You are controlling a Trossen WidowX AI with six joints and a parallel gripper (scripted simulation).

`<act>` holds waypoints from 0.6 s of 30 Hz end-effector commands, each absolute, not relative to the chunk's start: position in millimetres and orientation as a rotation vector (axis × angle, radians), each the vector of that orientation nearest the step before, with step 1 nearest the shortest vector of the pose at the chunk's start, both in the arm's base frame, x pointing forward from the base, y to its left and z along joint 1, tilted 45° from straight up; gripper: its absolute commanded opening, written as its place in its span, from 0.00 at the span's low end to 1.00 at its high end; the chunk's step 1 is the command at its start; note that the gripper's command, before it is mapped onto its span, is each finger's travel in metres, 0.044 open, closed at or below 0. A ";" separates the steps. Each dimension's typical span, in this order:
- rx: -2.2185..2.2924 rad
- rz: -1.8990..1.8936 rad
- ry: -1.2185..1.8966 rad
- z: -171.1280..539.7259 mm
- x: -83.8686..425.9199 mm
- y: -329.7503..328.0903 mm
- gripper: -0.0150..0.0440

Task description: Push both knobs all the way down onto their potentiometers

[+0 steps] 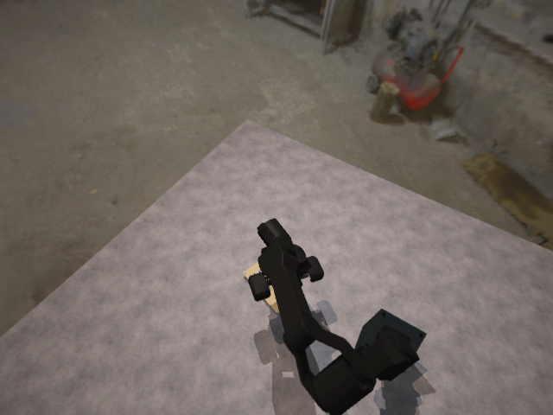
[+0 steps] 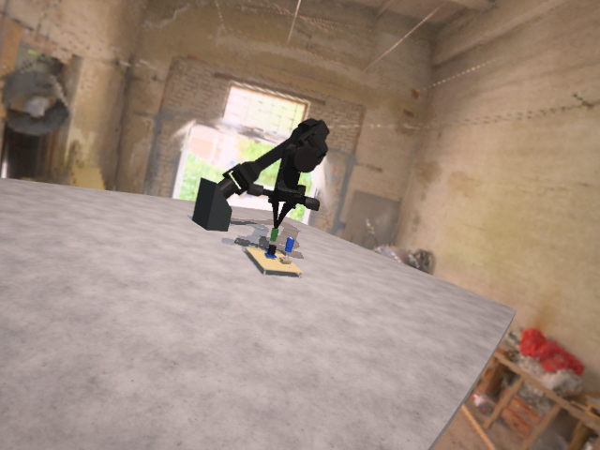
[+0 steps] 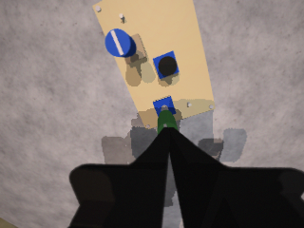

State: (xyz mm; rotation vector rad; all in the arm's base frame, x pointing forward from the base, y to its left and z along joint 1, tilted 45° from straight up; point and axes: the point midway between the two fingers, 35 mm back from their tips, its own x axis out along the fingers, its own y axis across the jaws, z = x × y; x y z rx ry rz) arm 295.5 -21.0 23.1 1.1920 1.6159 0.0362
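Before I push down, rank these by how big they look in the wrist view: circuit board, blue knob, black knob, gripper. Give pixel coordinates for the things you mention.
1. Gripper (image 3: 168, 131), its shut fingers nearest the camera
2. Circuit board (image 3: 190, 47), partly hidden
3. Blue knob (image 3: 117, 44)
4. Black knob (image 3: 167, 66)

The top two are unsure: the gripper's nearness enlarges it.

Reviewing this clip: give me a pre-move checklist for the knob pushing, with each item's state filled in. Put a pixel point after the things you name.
1. Tool (image 2: 276, 227) (image 3: 168, 131) shut, nothing gripped: ok.
2. Tool tip over the green knob (image 2: 274, 235) (image 3: 166, 121): ok.
3. Green knob down against its potentiometer: not ok, it stands high above the board (image 1: 251, 271) (image 2: 265, 263) (image 3: 190, 43).
4. Blue knob (image 2: 290, 244) (image 3: 118, 43) down against its potentiometer: not ok, a gap shows beneath it.
5. Tip actually touching the green knob: cannot tell.
6. Both potentiometers firmly fixed to the board: cannot tell.
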 end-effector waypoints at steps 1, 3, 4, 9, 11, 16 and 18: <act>1.190 0.041 1.617 21.6 296.7 -17.9 0.25; 1.190 0.041 1.617 21.4 296.7 -17.7 0.25; 1.190 0.041 1.617 21.1 296.8 -17.4 0.25; 1.190 0.042 1.617 17.9 297.1 -14.2 0.25; 1.190 0.042 1.617 17.3 297.2 -13.5 0.25; 1.190 0.042 1.617 17.3 297.2 -13.5 0.25; 1.190 0.042 1.617 17.1 297.2 -13.4 0.25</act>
